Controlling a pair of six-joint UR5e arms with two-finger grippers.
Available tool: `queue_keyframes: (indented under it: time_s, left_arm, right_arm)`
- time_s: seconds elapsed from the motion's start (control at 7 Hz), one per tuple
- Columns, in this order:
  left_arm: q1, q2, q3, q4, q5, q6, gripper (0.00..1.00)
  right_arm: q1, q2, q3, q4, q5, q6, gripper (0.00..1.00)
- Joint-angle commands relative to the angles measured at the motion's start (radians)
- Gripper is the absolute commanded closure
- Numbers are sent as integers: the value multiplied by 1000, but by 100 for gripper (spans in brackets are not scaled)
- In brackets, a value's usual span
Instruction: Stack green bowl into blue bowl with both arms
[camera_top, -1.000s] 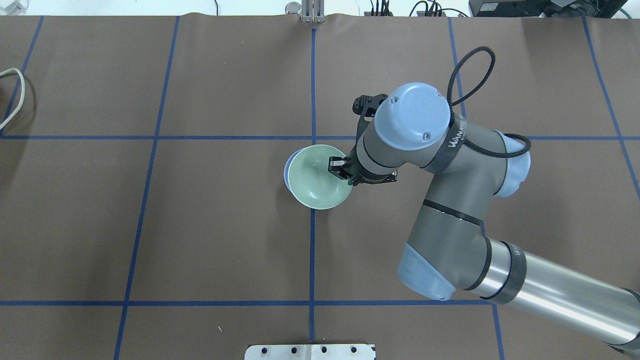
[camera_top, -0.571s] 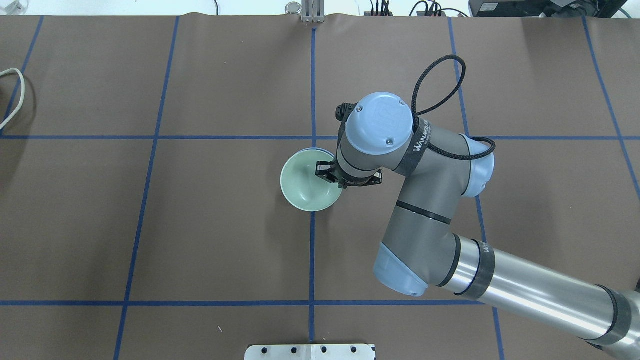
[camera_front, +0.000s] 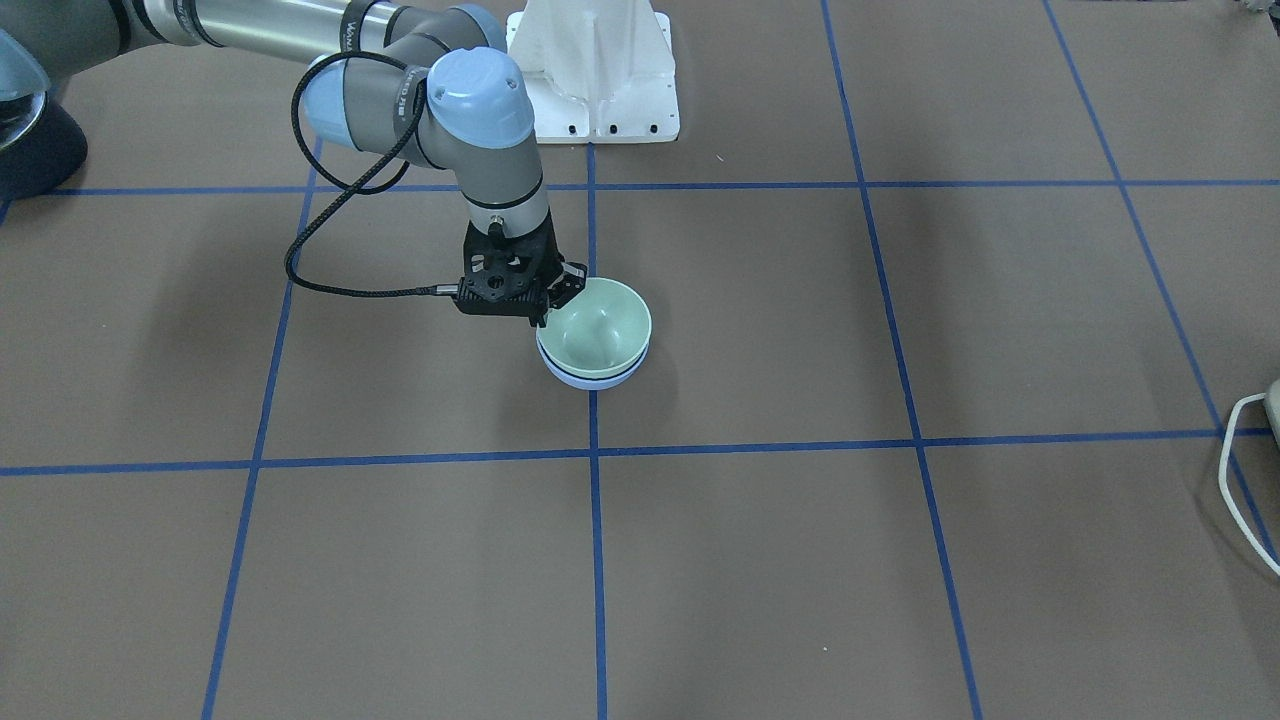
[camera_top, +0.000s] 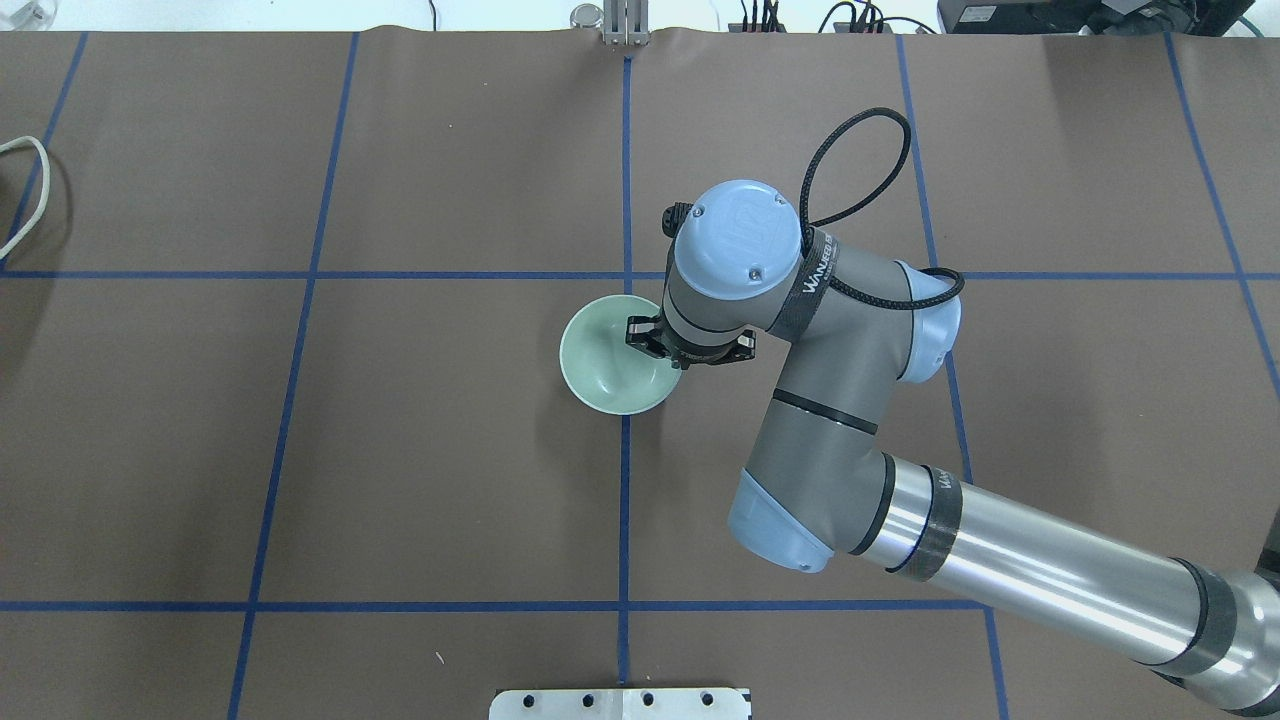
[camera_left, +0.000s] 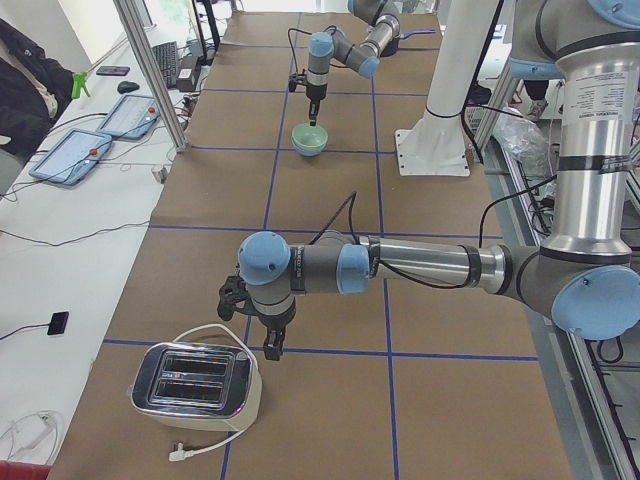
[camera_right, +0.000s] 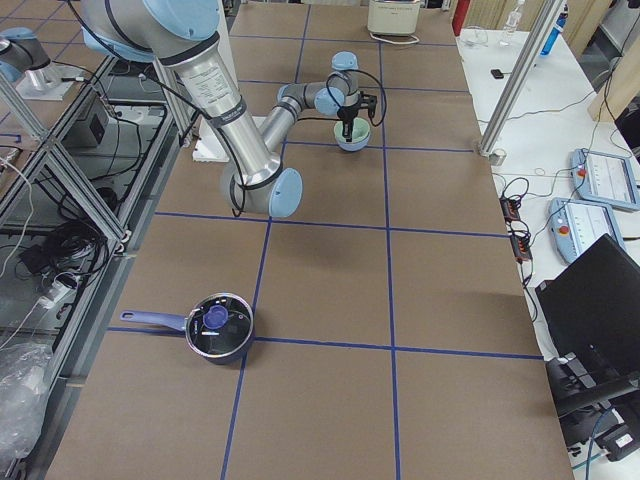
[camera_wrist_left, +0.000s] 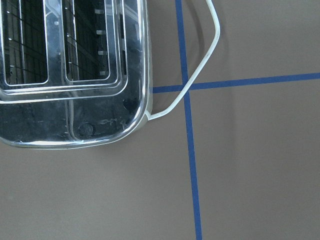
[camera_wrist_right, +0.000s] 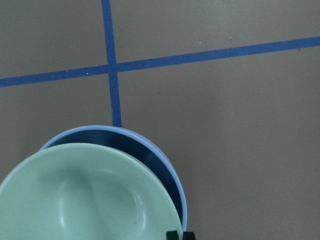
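The right gripper (camera_top: 652, 342) pinches the rim of the glossy, round green bowl (camera_top: 605, 365), which hangs slightly askew just above the smooth blue bowl (camera_front: 590, 379) on the brown table (camera_top: 400, 450). Whether the left gripper (camera_left: 268, 345) is open or closed cannot be told.

Brown table (camera_top: 400, 450) carries the blue bowl (camera_front: 592, 380), toaster (camera_left: 196, 380), seemingly a saucepan (camera_right: 218, 333).

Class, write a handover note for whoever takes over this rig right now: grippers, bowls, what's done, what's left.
Right gripper: shut on the green bowl's rim.
Left gripper: beside the toaster, far from the bowls; open or shut, cannot tell.
The green bowl hangs over the blue bowl, off-centre.
Done: green brought over blue.
Left: lower it into blue, release the rim, withdraw, check it settles level.
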Motion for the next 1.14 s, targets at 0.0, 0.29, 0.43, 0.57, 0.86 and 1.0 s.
queue_keyframes:
  time_s: [0.0, 0.29, 0.43, 0.57, 0.86, 1.0]
  left_arm:
    - [0, 0, -1, 0, 0, 0, 2]
    - [0, 0, -1, 0, 0, 0, 2]
    - [0, 0, 0, 0, 0, 0, 2]
    - [0, 0, 0, 0, 0, 0, 2]
    - [0, 0, 0, 0, 0, 0, 2]
    - [0, 0, 0, 0, 0, 0, 3]
  right_arm:
    - [10, 1, -17, 22, 1, 1, 100]
    - [10, -3, -17, 22, 1, 1, 100]
    - [8, -3, -17, 22, 3, -1, 100]
    - [7, -3, -15, 25, 6, -1, 100]
    - [7, -3, -14, 27, 7, 2, 98]
    - [7, -3, -14, 28, 6, 10, 35]
